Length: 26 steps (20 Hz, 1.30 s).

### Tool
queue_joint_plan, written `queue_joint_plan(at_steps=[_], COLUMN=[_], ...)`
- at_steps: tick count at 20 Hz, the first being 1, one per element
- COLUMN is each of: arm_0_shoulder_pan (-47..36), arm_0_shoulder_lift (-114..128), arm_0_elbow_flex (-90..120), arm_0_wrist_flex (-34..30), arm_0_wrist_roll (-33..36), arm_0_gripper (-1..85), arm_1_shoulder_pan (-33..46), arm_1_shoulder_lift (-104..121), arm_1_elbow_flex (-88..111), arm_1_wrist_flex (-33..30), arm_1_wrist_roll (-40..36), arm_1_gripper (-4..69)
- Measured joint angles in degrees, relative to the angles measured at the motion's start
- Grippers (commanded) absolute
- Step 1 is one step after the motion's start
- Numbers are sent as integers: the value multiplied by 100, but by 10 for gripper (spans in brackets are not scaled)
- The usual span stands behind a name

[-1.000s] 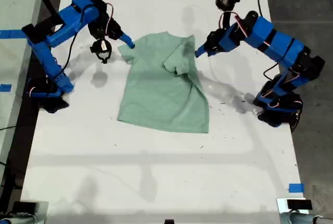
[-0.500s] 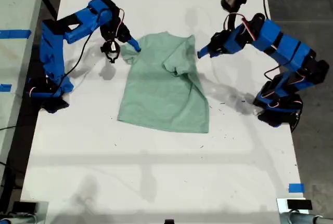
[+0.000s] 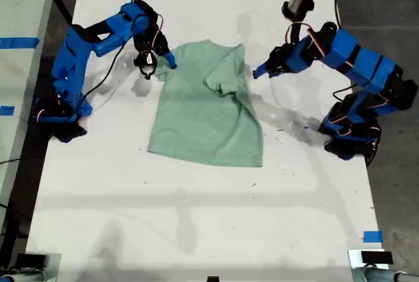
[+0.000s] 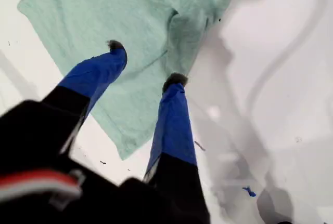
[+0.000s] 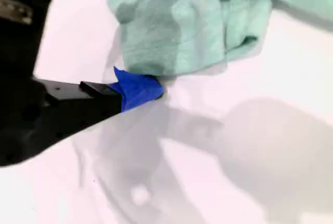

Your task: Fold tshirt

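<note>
Tshirt (image 3: 208, 106) lies on the bench (image 3: 196, 216), one sleeve already folded in. My first gripper (image 4: 145, 65) hovers with fingers spread wide; my second gripper's (image 5: 136, 88) finger gap can't be told. Pinch only the edge, lift low.

In the exterior view, my second gripper (image 3: 169, 59) has moved toward that view's right, onto the tshirt (image 3: 203, 108) shoulder edge. My first gripper (image 3: 257, 71), jaws apart, has drawn slightly away from the folded sleeve, toward the view's right.
</note>
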Motion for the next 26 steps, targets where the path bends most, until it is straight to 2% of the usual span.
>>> queue_joint_plan(at_steps=[2, 10, 15, 20, 23, 26], arm_0_shoulder_pan=[53, 26, -158, -105, 141, 571], arm_0_shoulder_lift=[-105, -167, 475, 1371, 1626, 1688], arm_0_elbow_flex=[-114, -123, 53, 18, 18, 9], arm_0_wrist_flex=[-88, -35, 888, 1195, 1160, 765], arm_0_wrist_roll=[18, 53, -343, -413, -457, -510], arm_0_gripper=[2, 0, 0, 2, 0, 0], arm_1_shoulder_pan=[0, 53, 105, 158, 158, 158], arm_1_shoulder_lift=[0, 9, 97, 211, 281, 299], arm_1_elbow_flex=[9, 123, 316, 448, 519, 571], arm_1_wrist_flex=[-44, -132, -176, -202, -202, -237], arm_1_wrist_roll=[0, 0, 0, -26, -26, -26], arm_1_gripper=[167, 166, 166, 166, 166, 166])
